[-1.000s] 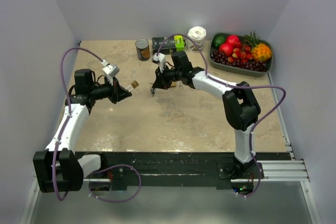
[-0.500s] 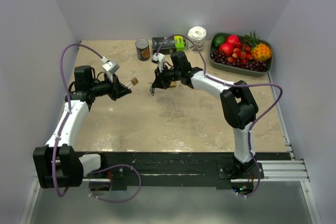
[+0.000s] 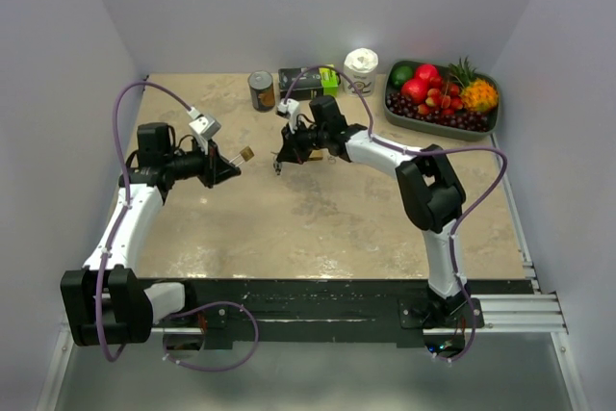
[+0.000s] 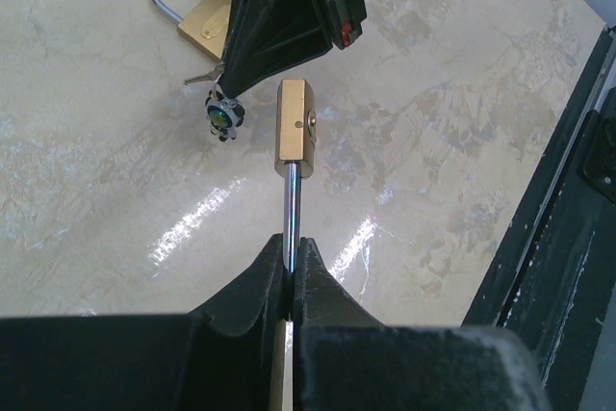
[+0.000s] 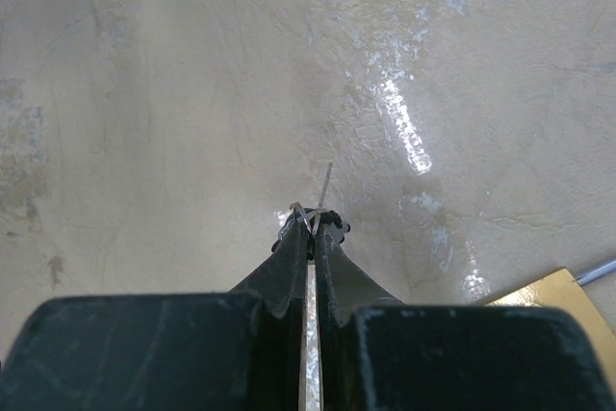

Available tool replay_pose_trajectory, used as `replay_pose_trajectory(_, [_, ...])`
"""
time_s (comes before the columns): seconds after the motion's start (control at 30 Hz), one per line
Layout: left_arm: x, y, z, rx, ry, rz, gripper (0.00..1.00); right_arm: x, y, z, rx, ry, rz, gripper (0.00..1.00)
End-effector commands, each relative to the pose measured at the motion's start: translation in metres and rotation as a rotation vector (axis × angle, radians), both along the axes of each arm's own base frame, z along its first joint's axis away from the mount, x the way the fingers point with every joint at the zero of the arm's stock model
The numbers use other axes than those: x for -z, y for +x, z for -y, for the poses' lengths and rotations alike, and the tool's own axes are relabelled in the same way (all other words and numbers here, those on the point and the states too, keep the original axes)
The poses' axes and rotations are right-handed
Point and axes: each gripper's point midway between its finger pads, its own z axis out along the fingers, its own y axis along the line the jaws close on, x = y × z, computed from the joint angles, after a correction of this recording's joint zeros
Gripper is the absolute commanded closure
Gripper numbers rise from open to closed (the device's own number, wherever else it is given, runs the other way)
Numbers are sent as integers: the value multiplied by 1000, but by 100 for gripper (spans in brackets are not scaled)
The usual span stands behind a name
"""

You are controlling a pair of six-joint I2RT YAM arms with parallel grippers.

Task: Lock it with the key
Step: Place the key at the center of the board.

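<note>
1. Currently left claw (image 4: 289, 271) is clamped on a padlock's (image 4: 295, 122) shackle, holding it above the worktop (image 4: 433, 93).
2. Right claw (image 5: 308, 235) is closed on the key (image 5: 326, 183), near the padlock but apart.
3. Judged early: key not yet in the keyhole; aligning, inserting and turning remain.

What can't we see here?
Keyway of the held padlock: left wrist view shows one side face only.
Teeth of the key: right wrist view, edge-on between the right gripper's fingers.
Brass corner, right wrist view: cut by frame edge; which padlock, unclear.
Top view: key-lock height gap hard to judge.
</note>
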Motion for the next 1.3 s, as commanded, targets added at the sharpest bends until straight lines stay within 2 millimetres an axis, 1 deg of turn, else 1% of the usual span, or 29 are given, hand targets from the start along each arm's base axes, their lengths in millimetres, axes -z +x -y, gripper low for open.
replay_pose_trajectory(0.0, [-16,0,-1,30,20,90,100,-24,16,-9,24,41,75,100])
replay_pose_trajectory(0.1, [-13,-2,-1,36,23,90,100,-20,18,-8,26,30,86,100])
replay_pose_trajectory(0.37, [-10,-8,-1,48,36,92,100,1,24,-3,29,-24,99,100])
replay_pose_trajectory(0.57, [-6,-12,-1,47,32,83,100,13,35,4,53,-44,97,100])
replay_pose_trajectory(0.77, [-5,-12,-1,36,28,79,100,16,55,11,96,-52,105,100])
replay_pose_trajectory(0.8, [-4,-12,-1,32,26,76,100,21,58,14,106,-59,101,100])
replay_pose_trajectory(0.83, [-4,-12,-1,26,19,72,100,19,62,13,112,-59,109,100])
replay_pose_trajectory(0.87, [-2,-12,-1,22,16,65,100,20,64,13,116,-61,110,100])
replay_pose_trajectory(1.2, [3,-13,-1,4,7,53,100,33,79,12,139,-80,111,100])
replay_pose_trajectory(1.27, [4,-13,-1,3,6,53,100,32,83,12,149,-81,116,100])
